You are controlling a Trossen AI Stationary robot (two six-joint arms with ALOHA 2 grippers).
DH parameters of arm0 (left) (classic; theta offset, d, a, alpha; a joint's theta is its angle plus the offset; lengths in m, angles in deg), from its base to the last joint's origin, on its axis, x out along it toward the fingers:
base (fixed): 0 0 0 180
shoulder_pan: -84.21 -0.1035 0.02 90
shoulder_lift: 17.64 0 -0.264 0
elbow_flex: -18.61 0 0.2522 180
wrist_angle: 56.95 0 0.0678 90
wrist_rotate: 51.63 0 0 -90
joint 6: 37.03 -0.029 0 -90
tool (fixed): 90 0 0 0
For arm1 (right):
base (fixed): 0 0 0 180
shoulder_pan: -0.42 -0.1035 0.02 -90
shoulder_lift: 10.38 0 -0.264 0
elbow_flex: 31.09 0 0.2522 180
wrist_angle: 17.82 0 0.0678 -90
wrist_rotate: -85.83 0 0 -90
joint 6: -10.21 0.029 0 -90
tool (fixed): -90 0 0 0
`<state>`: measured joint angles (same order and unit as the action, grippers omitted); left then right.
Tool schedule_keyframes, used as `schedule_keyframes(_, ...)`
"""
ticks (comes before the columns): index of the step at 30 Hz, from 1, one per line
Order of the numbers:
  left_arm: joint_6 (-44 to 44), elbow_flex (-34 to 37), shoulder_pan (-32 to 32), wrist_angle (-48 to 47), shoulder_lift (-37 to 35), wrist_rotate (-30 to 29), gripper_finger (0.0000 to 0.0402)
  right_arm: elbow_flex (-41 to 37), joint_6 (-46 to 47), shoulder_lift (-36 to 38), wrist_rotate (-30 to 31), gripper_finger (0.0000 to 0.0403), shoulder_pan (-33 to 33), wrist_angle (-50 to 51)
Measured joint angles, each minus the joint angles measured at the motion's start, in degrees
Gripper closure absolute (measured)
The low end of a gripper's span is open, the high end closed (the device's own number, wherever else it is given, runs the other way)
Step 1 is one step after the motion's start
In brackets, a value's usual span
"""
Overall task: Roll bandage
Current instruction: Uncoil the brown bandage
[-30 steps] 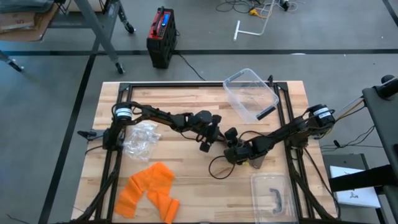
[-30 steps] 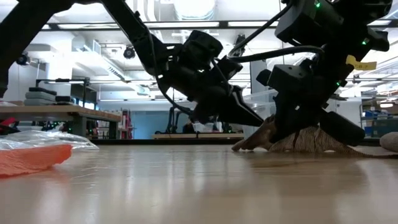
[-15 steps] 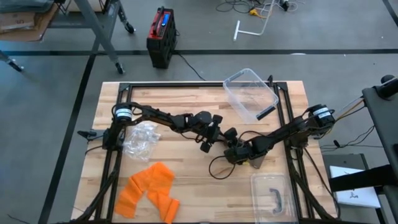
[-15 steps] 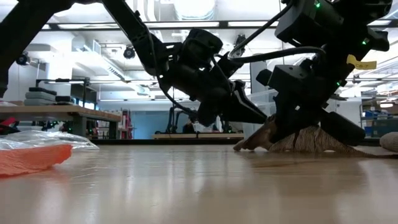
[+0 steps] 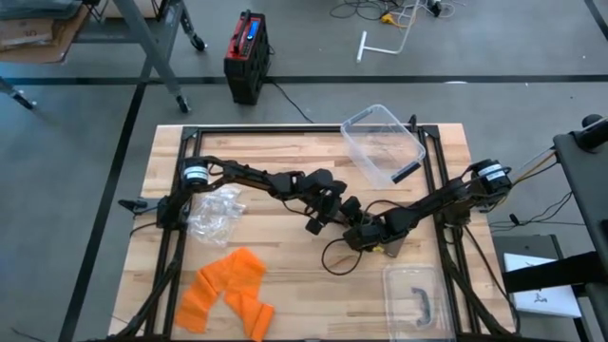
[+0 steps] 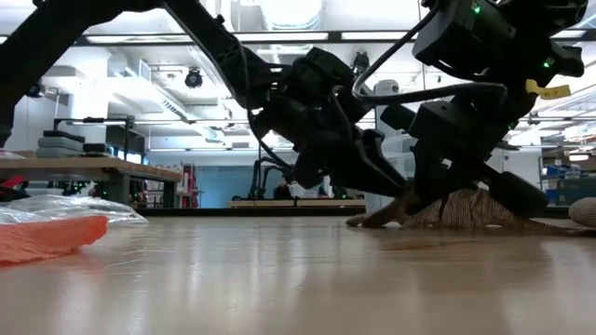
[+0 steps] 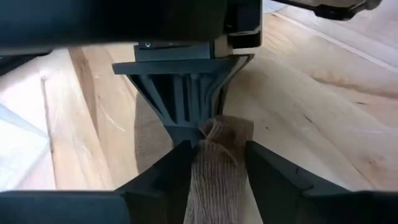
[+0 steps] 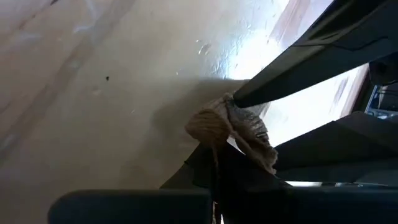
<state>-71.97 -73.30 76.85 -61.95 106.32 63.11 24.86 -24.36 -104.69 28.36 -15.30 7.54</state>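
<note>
Mid-roll near the table's centre-right, the right gripper [image 5: 364, 237] stays clamped tight on the tan bandage [image 7: 214, 158] end while the left gripper [image 7: 214, 149], jaws partly parted, straddles the strip; next it likely must re-close and turn it.

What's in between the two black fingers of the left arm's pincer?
The tan bandage. In the left wrist view its strip runs up the gap between the left pincer fingers, and the right pincer pinches its bunched end just ahead.
</note>
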Motion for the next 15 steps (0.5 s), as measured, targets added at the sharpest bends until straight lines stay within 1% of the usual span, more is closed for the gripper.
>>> schedule_keyframes(4, -0.04, -0.37, -0.1, 0.12, 0.01, -0.27, 0.0257, 0.0, 0.01, 0.0, 0.02, 0.0403, 0.0, 0.08)
schedule_keyframes(8, -0.1, -0.46, -0.09, -0.37, 0.01, -2.25, 0.0273, 0.0, 0.03, 0.0, 0.02, 0.0403, -0.01, 0.08)
schedule_keyframes(11, -0.12, -0.26, -0.11, -0.36, 0.01, -2.31, 0.0295, 0.0, 0.5, 0.0, 0.02, 0.0403, 0.0, 0.07)
schedule_keyframes(15, -0.08, -0.55, -0.15, -1.69, 0.01, -2.33, 0.0344, 0.0, 1.56, 0.0, 0.04, 0.0403, 0.0, 0.1)
